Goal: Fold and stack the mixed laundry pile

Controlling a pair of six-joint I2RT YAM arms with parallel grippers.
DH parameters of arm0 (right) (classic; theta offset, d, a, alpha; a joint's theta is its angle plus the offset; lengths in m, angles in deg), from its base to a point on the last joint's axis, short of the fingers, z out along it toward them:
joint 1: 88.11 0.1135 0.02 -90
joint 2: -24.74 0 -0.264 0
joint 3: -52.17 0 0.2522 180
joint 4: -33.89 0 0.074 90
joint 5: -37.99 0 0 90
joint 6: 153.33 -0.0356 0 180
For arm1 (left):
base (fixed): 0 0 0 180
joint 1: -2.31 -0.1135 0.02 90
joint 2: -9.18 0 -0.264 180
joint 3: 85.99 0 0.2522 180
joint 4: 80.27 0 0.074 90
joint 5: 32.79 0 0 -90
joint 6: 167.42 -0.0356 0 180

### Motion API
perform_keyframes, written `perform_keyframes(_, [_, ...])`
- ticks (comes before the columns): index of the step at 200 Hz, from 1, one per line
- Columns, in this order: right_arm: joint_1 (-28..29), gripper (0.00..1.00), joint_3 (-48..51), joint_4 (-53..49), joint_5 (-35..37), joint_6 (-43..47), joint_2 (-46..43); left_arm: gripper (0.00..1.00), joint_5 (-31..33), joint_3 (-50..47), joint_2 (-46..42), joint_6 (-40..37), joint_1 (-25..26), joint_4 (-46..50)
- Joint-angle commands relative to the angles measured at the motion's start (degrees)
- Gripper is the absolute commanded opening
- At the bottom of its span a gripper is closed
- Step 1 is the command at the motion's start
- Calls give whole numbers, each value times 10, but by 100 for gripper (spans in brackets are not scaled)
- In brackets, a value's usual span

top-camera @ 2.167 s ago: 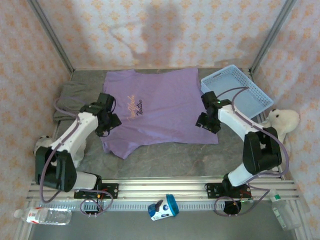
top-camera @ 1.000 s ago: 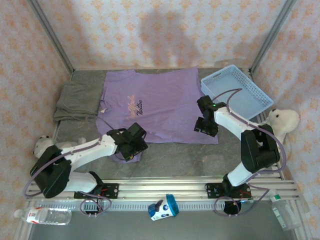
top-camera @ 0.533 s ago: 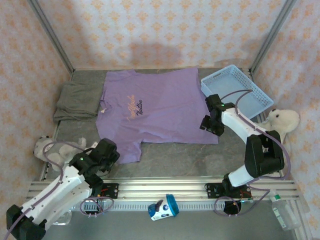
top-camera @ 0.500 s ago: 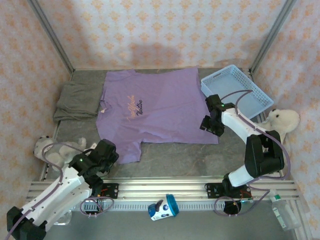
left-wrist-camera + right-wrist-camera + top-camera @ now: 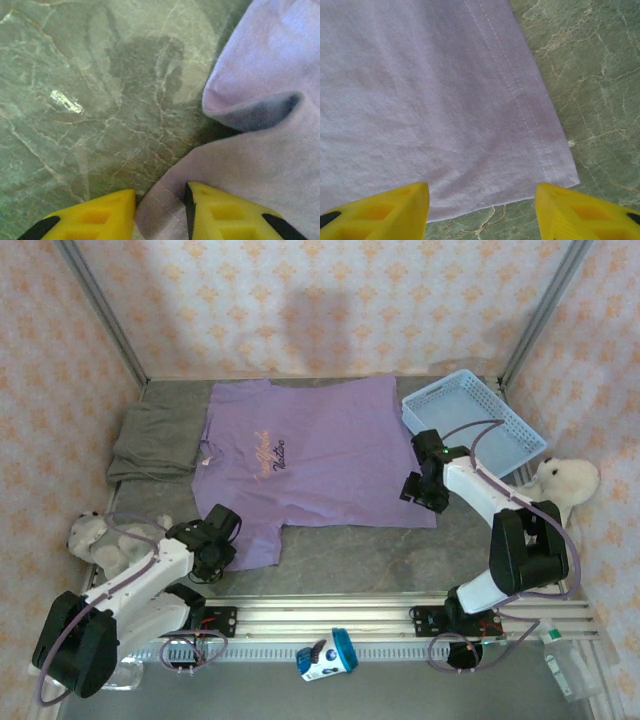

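At the far left edge of the grey marbled surface (image 5: 350,555) lies a white and grey plush toy (image 5: 92,535). Behind it, towards the back wall, rests the grey-olive garment (image 5: 150,440), crumpled into a rough block, its right edge just beside the left sleeve of the lavender-purple T-shirt (image 5: 320,455).

The left pincer (image 5: 222,540) is down at the shirt's near left corner. In the left wrist view its yellow fingers (image 5: 90,220) are drawn close, and a stitched strip of the shirt's edge fills the narrow gap between them. Whether they truly pinch the cloth cannot be told. Just beyond the fingers, a fold of the shirt bulges up off the surface.

The T-shirt lies spread flat across the middle of the surface, chest print upward.

The right pincer (image 5: 420,495) hangs over the shirt's near right corner, its fingers wide apart. In the right wrist view the hemmed corner lies flat between and beyond the two yellow tips.

Further right, a light blue lattice basket (image 5: 478,425) sits at the back right corner, touching the shirt's bottom hem. A white plush toy (image 5: 565,480) leans by the right wall.
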Motion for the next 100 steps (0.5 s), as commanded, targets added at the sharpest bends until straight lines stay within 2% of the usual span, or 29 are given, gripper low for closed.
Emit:
perform_keyframes(1, [-8, 58, 3, 6, 5, 4, 9, 22, -60, -17, -28, -7, 29, 6])
perform_keyframes(25, [-10, 58, -2, 18, 6, -2, 26, 8, -67, -19, -71, 17, 68, 49])
perform_keyframes(40, [-12, 58, -6, 21, 12, -5, 36, 0, -68, -23, -76, 23, 70, 50])
perform_keyframes(79, [-34, 58, -8, -2, 48, -2, 34, 0, -21, 29, -46, 20, 69, 55])
perform_keyframes(100, [-64, 59, 22, 4, 30, -7, 12, 0, 23, 81, -31, -6, 61, 85])
